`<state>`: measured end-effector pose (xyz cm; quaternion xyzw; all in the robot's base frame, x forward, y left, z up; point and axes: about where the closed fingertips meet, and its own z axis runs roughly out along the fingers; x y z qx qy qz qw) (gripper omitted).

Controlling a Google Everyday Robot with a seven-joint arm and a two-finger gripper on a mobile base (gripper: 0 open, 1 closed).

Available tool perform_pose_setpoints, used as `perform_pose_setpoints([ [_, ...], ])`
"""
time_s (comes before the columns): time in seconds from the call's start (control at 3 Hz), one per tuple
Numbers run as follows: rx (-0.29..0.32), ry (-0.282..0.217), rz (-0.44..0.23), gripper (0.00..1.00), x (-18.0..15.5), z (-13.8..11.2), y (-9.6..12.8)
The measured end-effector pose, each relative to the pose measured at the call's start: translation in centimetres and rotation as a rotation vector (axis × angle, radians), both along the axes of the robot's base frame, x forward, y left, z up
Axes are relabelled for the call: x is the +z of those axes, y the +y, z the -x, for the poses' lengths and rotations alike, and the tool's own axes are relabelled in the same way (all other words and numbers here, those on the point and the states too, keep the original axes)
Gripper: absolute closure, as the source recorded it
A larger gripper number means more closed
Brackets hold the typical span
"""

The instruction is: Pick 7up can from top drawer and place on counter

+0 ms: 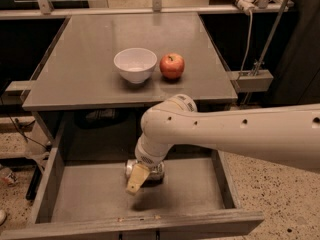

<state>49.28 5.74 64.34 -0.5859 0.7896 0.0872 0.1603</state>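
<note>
Silvery 7up can [157, 171] half hidden under claw [137, 179], in top drawer [85, 196], claw's grip impossible to tell

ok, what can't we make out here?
Camera view:
- 7up can: mostly hidden by the arm and the gripper, low in the top drawer; markings too small.
- Drawer's rear: shadowed under the counter.
- Arm's base: cut off at the right edge.

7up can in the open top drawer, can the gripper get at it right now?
Probably yes. The gripper is down inside the open top drawer, right at the 7up can, with nothing showing between them.
</note>
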Motion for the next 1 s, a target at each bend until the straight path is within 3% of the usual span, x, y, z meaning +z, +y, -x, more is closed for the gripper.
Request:
perform_pose_setpoints([
  [0.33,-0.005,0.017,0.024,0.00,-2.73,0.16,-1.50],
  [1.0,-0.005,0.017,0.024,0.43,-2.76,0.17,-1.50],
])
